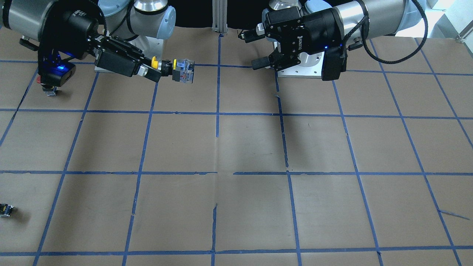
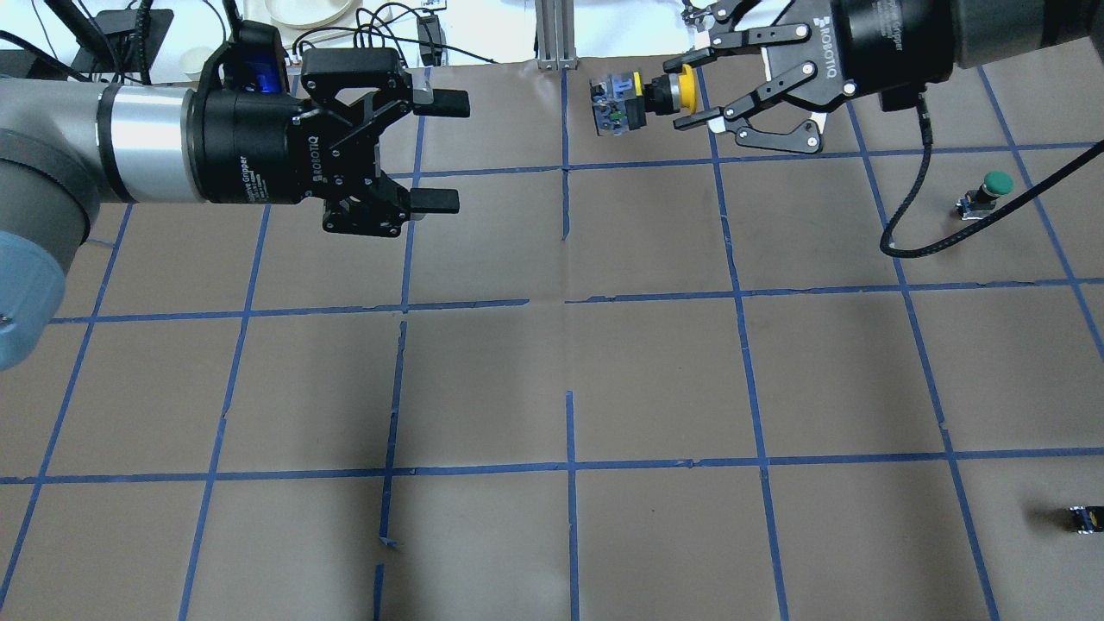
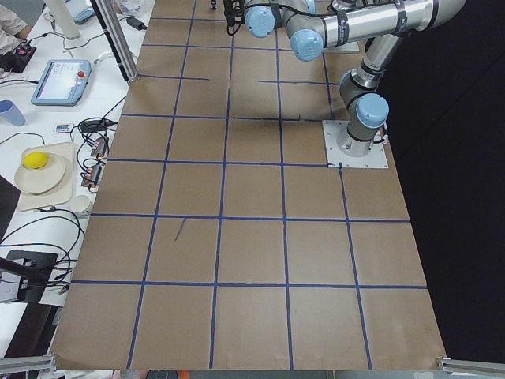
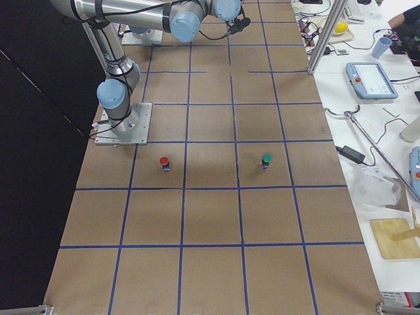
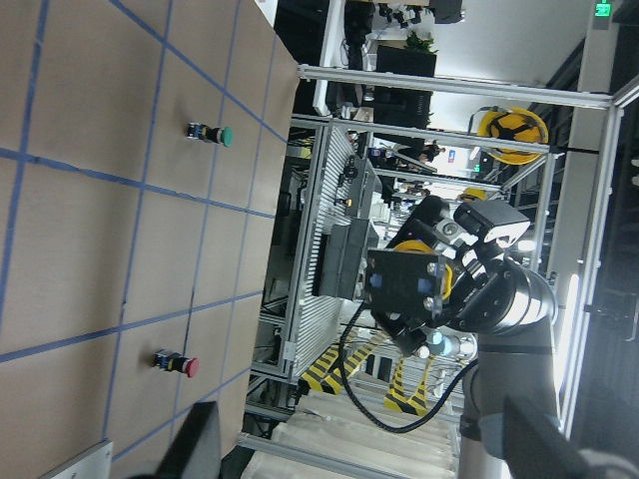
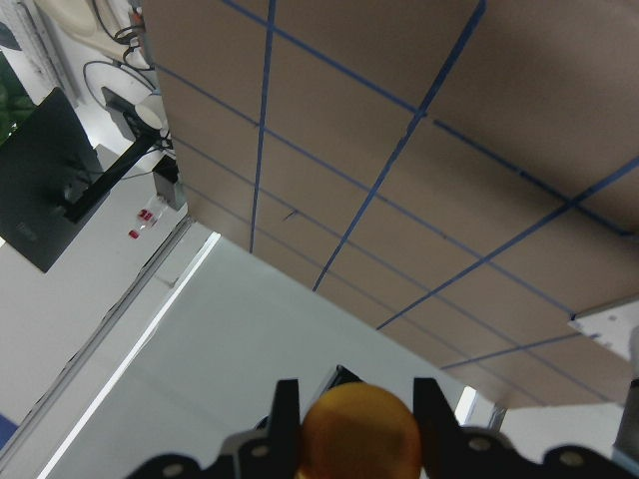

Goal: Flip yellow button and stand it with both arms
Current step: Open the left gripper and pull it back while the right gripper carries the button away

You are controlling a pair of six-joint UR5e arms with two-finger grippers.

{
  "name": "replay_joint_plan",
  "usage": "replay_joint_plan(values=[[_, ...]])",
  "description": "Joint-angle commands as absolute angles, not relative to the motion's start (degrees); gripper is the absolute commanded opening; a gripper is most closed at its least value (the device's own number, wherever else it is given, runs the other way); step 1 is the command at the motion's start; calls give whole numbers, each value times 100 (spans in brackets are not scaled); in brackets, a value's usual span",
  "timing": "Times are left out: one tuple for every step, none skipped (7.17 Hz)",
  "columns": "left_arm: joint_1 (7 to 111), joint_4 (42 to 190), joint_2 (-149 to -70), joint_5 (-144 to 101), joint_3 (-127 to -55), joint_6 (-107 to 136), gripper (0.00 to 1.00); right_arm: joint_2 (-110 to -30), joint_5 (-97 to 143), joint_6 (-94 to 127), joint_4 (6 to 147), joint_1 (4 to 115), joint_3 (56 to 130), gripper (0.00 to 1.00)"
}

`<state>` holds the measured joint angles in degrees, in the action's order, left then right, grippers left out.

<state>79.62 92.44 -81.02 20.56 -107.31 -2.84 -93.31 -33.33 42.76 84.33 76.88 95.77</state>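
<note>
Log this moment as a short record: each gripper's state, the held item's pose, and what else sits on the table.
right gripper: shut on the cap end of the yellow mushroom-cap push-button
left gripper: open, empty, facing the button, apart from it
button pose: held sideways, boxy grey-black base toward the left gripper
on table: green-capped button, upright; red-capped button, upright
surface: brown paper table with a blue tape grid
</note>
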Motion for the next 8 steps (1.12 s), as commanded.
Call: replay_joint_plan(values=[[7997,9072,-8400,3246,-10208,-185,100,-9316,-5184,2795,8412,7594,9598,25],[8102,9079,-8655,4087,-9760,-185,100,-9290,-5769,2534,8420,7559,9598,22],[8382,9079,-8849,4948,-9399,-176,100,-9212,-6236,2331,8455,7524,9606,22],[8715,9097,-8946,6027,-9143,-176,100,-9107,-6719,2033,8455,7445,9685,22],[8945,9097,-9113,6821,-8923,-176,100,-9140,-7237,2022,8559,7262,10051,22],[9034,9097,-9314,7882,-8677,-228,100,-9141,-7782,2013,8952,6860,10368,22],[9044,9097,-9369,8554,-8579,-246,99,-9149,-8179,1995,9295,6507,10615,22],[9027,9114,-9317,8717,-8552,-263,100,-9106,-8774,1995,9673,6260,10756,21]])
